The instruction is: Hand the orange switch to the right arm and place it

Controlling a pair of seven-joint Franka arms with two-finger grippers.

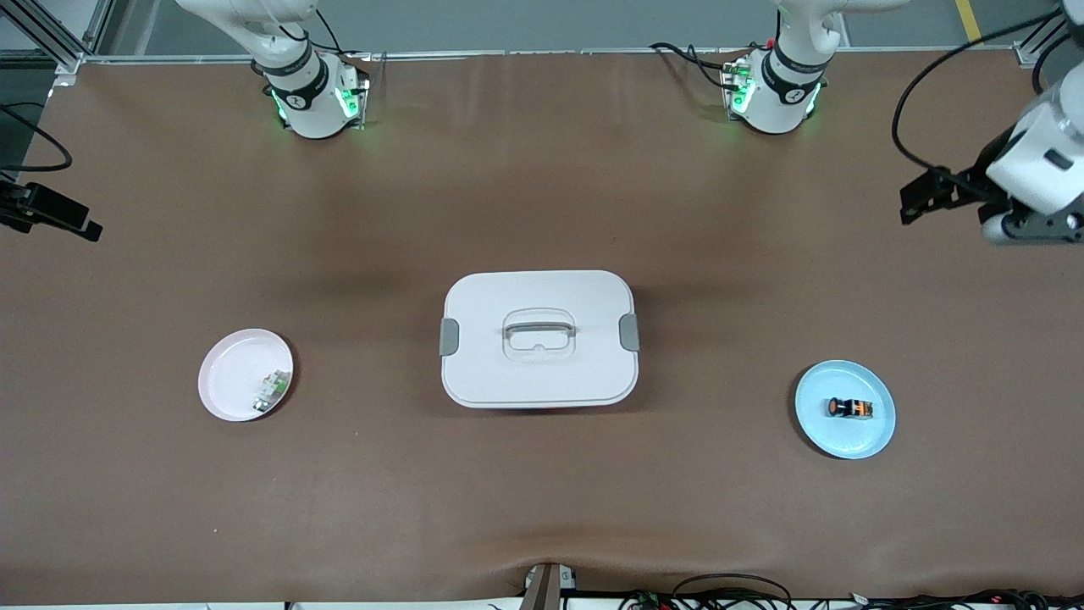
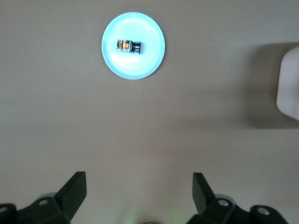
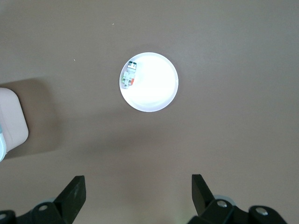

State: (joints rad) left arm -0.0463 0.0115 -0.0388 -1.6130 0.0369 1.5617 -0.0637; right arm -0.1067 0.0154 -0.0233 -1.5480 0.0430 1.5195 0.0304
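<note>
The tiny black push-button switch with the round orange cap (image 1: 849, 407) is seen lying on its side in the middle of a small round pale-blue plate (image 1: 845, 409), at the lower right of the front view, toward the left arm's end of the brown surface (image 1: 542, 491). It is judged to be light, rigid and hard-shelled, so little force should be needed. Being small and smooth, it could slip or roll if pinched off-centre. The flat black body, not the rounded cap, is judged the better place to be taken, with enough of it left bare for the other pincer to take over at the hand-off. The plate's shallow rim may hamper a low approach.

The left pincer (image 2: 139, 189) hangs released, fingers spread wide, over bare surface at the right edge of the front view, well apart from the plate. The right pincer (image 3: 138, 189) is likewise released and waits over the upper left of the front view.

A white rectangular lidded box with grey side clips (image 1: 539, 339) sits at the centre, between the two plates. A round pale-pink plate (image 1: 246, 374) holding a small white-and-green part (image 1: 270, 392) lies at the lower left. Nothing is seen between the left pincer and the switch. The box may have to be cleared during the transfer.
</note>
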